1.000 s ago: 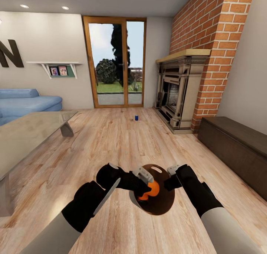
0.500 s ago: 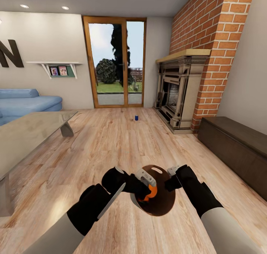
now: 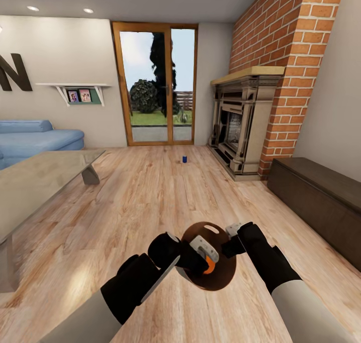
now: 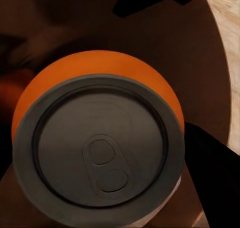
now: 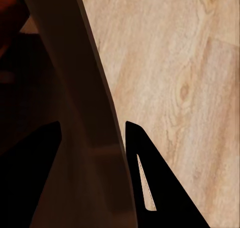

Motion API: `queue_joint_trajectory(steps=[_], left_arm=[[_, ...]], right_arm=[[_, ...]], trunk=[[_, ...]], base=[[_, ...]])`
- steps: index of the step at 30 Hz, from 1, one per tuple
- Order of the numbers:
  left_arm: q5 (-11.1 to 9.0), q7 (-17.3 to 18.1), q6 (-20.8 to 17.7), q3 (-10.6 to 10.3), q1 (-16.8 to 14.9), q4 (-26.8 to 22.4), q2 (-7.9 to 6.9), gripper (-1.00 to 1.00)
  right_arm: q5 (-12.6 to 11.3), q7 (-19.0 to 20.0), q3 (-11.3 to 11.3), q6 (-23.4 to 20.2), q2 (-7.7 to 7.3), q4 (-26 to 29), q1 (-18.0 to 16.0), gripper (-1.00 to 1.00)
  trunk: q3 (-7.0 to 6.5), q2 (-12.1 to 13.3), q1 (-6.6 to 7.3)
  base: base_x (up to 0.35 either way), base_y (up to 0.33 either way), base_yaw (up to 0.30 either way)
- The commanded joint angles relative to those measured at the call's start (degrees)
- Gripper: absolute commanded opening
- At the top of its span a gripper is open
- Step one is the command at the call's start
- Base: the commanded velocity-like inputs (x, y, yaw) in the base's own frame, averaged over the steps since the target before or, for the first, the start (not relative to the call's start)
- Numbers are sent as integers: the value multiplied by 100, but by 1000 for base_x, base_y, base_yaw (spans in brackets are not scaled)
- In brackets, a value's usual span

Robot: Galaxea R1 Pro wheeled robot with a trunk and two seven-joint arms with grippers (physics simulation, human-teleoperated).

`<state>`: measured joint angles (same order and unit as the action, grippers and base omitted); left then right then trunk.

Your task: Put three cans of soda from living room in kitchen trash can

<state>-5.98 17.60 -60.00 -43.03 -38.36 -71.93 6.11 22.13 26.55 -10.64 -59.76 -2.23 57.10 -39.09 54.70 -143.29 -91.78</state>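
Low in the head view, my right gripper (image 3: 231,238) is shut on the rim of the tash can (image 3: 224,272), whose orange-brown mouth faces the camera. My left gripper (image 3: 203,255) is shut on an orange can of soda (image 3: 209,266) and holds it inside that mouth, so little of the can shows. In the left wrist view the orange can (image 4: 97,148) shows its grey top, with the bin's brown inner wall (image 4: 150,33) behind. The bin's wall (image 5: 85,138) stands between my right fingers (image 5: 150,188). A dark blue can of soda (image 3: 184,159) stands upright on the floor near the glass door.
A long low table (image 3: 40,177) stands at the left with a blue sofa (image 3: 35,137) behind it. The pale fireplace (image 3: 240,127) and brick chimney are at the right, then a long dark low cabinet (image 3: 321,192). Wood floor runs between me and the glass door (image 3: 155,82).
My left gripper has carried the orange can to the right and deeper into the bin's mouth, so less of the can shows. The right gripper and bin have held still.
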Motion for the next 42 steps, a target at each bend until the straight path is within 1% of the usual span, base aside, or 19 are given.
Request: queue_joint_trajectory(steps=[1, 10, 16, 19, 32, 34, 37, 42], left_arm=[[-2, -11, 0, -18, -2, 18, 5, -100], [-4, -53, 0, -137, -4, 62, 31, -100], [-8, -289, 0, -165, -2, 87, 39, -100], [-8, -333, 0, -169, -3, 90, 39, -100], [-4, -362, 0, -254, -3, 106, 34, -100], [-1, -366, 0, -257, -4, 269, 32, -100], [0, -373, 0, -258, -4, 378, 31, -100], [0, -378, 0, -259, -10, 445, 31, -100]], right_arm=[[-139, 26, 1, -24, 2, 2, -3, -100], [-139, 26, -7, -24, 4, -10, -3, -100], [-139, 26, -22, -24, 7, -15, -3, -100], [-139, 26, -25, -24, 29, -15, -3, -100], [-139, 26, -26, -24, 39, -15, -3, -100], [-139, 26, -26, -24, 39, -9, -3, -100], [-139, 26, -26, -24, 39, -12, -3, -100], [-139, 26, -31, -24, 42, -8, -3, -100]], trunk=[[-1, -1, 1], [-1, -1, 1], [-1, -1, 1], [-1, -1, 1], [-1, -1, 1], [-1, -1, 1], [-1, -1, 1], [-1, -1, 1]], base=[[0, 0, 0], [0, 0, 0], [0, 0, 0], [0, 0, 0], [0, 0, 0], [0, 0, 0], [0, 0, 0], [0, 0, 0]])
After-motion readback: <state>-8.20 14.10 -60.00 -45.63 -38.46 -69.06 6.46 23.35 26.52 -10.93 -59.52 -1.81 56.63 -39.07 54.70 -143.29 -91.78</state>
